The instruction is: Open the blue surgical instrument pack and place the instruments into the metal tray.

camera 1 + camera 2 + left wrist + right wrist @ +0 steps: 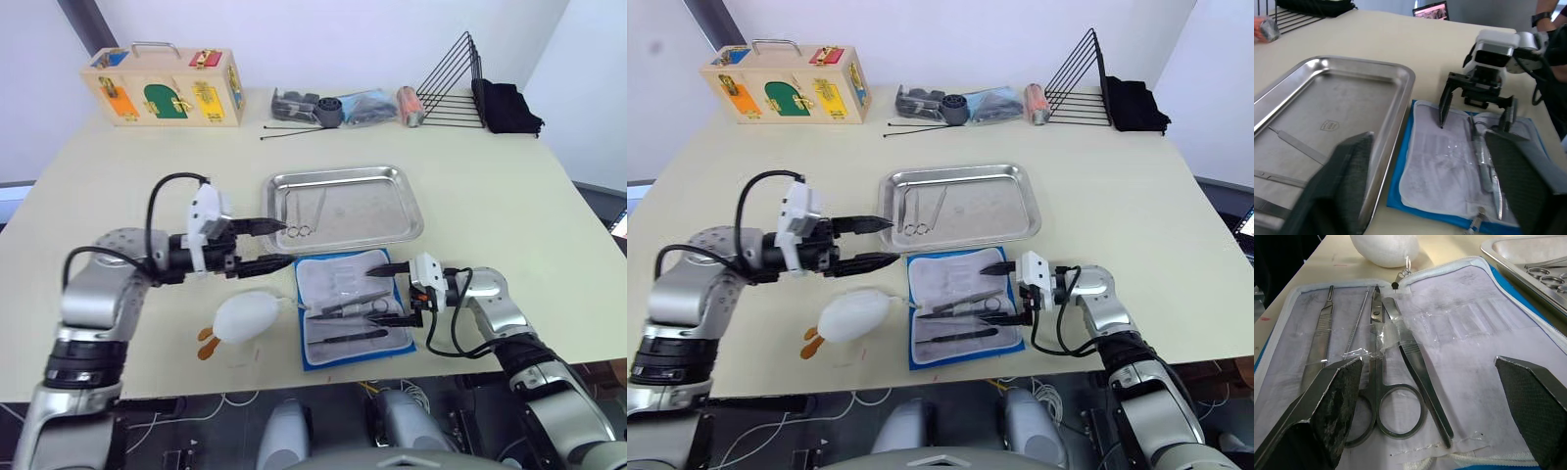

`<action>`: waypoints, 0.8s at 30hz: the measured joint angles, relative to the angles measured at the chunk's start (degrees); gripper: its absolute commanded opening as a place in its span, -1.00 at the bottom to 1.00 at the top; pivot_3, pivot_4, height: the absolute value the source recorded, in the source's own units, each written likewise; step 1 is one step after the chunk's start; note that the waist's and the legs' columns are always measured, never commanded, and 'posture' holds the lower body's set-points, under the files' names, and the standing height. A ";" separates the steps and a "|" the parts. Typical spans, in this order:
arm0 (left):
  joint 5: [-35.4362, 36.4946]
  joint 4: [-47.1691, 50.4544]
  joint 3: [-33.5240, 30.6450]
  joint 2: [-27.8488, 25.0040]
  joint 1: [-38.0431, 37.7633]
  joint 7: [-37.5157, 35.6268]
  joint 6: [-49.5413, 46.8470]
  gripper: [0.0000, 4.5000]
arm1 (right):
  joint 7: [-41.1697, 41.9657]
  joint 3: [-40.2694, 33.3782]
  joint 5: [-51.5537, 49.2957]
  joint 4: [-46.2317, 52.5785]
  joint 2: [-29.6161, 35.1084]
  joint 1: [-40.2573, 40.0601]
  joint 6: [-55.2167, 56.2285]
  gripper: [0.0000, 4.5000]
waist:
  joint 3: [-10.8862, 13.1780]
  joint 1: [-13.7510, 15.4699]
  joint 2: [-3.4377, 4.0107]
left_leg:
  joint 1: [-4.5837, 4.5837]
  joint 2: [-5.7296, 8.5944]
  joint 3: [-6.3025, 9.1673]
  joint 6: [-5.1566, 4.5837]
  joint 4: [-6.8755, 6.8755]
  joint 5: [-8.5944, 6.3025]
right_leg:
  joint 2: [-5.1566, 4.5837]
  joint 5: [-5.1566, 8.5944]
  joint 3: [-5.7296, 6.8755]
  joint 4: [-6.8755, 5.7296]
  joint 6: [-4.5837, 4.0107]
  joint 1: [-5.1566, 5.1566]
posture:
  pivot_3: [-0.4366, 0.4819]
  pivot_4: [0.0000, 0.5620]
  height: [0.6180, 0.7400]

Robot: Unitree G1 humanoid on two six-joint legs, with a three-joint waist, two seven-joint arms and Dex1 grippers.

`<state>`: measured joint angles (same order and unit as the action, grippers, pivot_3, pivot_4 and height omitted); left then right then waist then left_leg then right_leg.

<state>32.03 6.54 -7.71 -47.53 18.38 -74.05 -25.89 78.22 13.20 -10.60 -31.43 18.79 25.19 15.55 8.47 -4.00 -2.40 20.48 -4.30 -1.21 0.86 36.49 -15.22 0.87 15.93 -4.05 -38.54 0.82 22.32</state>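
Pack is already unzipped and lying flat, so I'm mid-transfer rn. The blue surgical instrument pack [351,307] sits at the near table edge, grey lining up, touching or just shy of the near rim of the metal tray [404,192], which is at its 12 o'clock. Tray already has a pair of scissors and a thin straight tool in its left part. There's a white pear-shaped thing [245,317] just beside the pack at its 9 o'clock; can't tell what it is, ignoring it.

The instruments [1396,377] left in the pack: scissors, tweezers, a flat handle and a thin probe, all tucked under clear strips in the near half. In the head cam their long axes run 9-to-3 across the pack, finger rings toward the 3 o'clock end.

Right gripper [395,293] is wide open, empty, hovering over the pack's 3 o'clock edge, so the rings lie just ahead between its fingers. IMO that's the arm for the next grab, since it's way closer. Its fingers straddle the long axis, so closing should pinch across the shanks.

Left gripper [273,245] is open too, nothing held, hanging over the tray's near-left corner at abt 10 o'clock from the pack, near but farther from the tools.
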 measured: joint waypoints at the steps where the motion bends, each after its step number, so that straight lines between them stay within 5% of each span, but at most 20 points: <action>1: 0.76 0.41 -0.77 -0.72 -0.62 -1.05 -0.08 0.97 | 0.04 -0.01 -0.03 0.05 -0.01 0.00 0.01 1.00 | -0.01 0.00 -0.01 | 0.06 0.00 -0.01 0.00 0.00 0.00 | 0.01 -0.01 0.00 0.00 0.00 0.09 | -0.05 -0.47 1.00; 10: 3.72 3.44 -6.94 -10.05 -10.32 -13.46 4.20 0.97 | 0.16 -0.09 -0.10 0.65 0.20 -0.26 -0.32 1.00 | 0.03 0.11 -0.06 | 0.19 -0.03 -0.03 -0.01 -0.02 0.00 | -0.08 0.18 0.00 -0.02 -0.36 0.25 | -0.05 -0.47 1.00; 24: 7.01 4.15 -4.94 -16.22 -13.23 -15.24 11.42 0.97 | 0.18 -0.11 -0.18 1.81 0.46 -0.96 -0.55 1.00 | 0.03 0.29 -0.08 | 0.22 -0.04 -0.07 -0.01 -0.09 -0.01 | -0.37 0.24 0.08 -0.01 -0.46 0.28 | -0.05 -0.47 1.00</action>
<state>39.04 10.69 -12.65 -63.75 5.15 -89.29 -14.47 78.40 13.10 -10.77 -29.62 19.25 24.23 15.00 8.49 -3.70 -2.47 20.70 -4.34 -1.28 0.85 36.40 -15.22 0.50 16.17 -3.97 -38.55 0.36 22.60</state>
